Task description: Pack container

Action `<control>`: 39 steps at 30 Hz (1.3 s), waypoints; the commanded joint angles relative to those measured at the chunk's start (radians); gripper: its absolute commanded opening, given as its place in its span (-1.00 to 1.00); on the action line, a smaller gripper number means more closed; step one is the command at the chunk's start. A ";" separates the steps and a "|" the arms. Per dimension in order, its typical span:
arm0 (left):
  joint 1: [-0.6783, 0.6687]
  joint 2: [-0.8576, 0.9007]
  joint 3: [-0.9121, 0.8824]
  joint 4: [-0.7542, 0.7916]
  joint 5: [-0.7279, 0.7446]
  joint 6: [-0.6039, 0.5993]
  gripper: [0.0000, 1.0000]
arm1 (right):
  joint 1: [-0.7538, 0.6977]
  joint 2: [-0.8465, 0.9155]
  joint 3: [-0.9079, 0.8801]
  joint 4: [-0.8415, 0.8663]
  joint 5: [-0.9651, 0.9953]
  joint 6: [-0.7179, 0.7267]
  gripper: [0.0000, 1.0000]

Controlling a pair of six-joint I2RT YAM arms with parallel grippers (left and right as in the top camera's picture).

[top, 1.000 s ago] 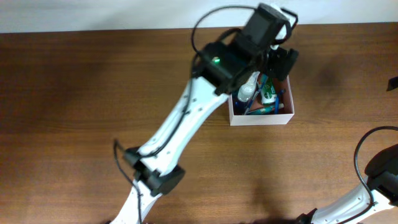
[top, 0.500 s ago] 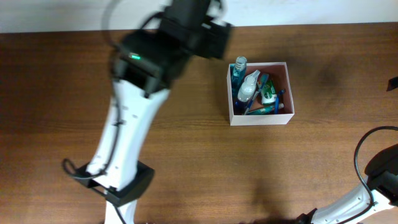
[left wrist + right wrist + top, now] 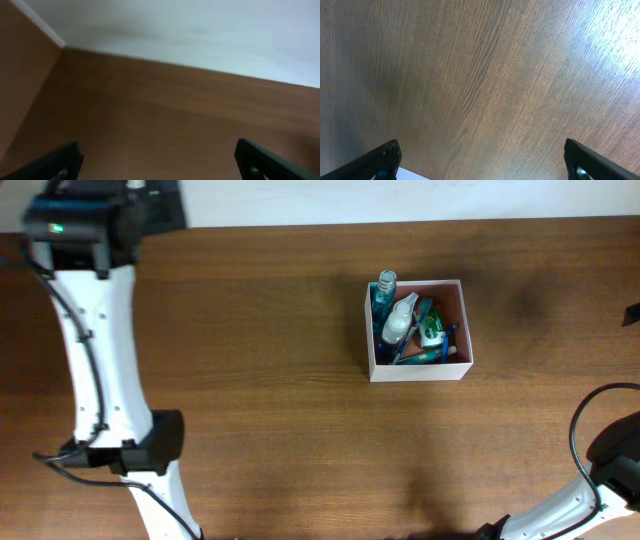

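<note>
Container (image 3: 420,370) was set at 2 o'clock on the counter (image 3: 280,410); being square, it had no long axis. It was already filled with a white bottle (image 3: 398,320) and a green tube (image 3: 432,332). Left pincer (image 3: 160,160) was held wide and empty at the far 10 o'clock corner, with the container at its 4 o'clock. Right pincer (image 3: 482,160) was held wide and empty; its arm (image 3: 610,470) was judged nearer. Nothing was seen between.

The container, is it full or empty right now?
Partly full. The container holds a blue bottle, a white bottle and a green tube; some floor shows bare.
</note>
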 commanded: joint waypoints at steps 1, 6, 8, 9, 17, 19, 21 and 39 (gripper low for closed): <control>0.082 0.008 0.003 -0.024 -0.007 0.012 0.99 | 0.003 -0.001 0.016 0.000 0.009 -0.010 0.98; 0.153 0.008 0.003 -0.086 -0.006 0.012 0.99 | 0.003 0.000 0.016 0.000 0.009 -0.010 0.98; 0.156 0.008 0.003 -0.136 0.001 0.012 0.99 | 0.003 0.000 0.016 0.000 0.009 -0.010 0.98; 0.156 0.008 0.003 -0.164 0.001 0.012 0.99 | 0.003 0.000 0.016 0.000 0.009 -0.010 0.98; 0.154 0.008 0.003 -0.202 0.000 0.013 0.99 | 0.003 0.000 0.016 0.000 0.009 -0.010 0.98; 0.155 0.008 0.003 -0.202 -0.003 0.013 0.99 | 0.003 0.000 0.016 0.000 0.009 -0.010 0.98; 0.155 0.008 0.003 -0.202 -0.003 0.013 0.99 | 0.003 -0.001 0.016 0.000 0.009 -0.010 0.98; 0.155 -0.009 0.003 -0.060 0.273 0.008 0.99 | 0.003 -0.001 0.016 0.000 0.009 -0.010 0.98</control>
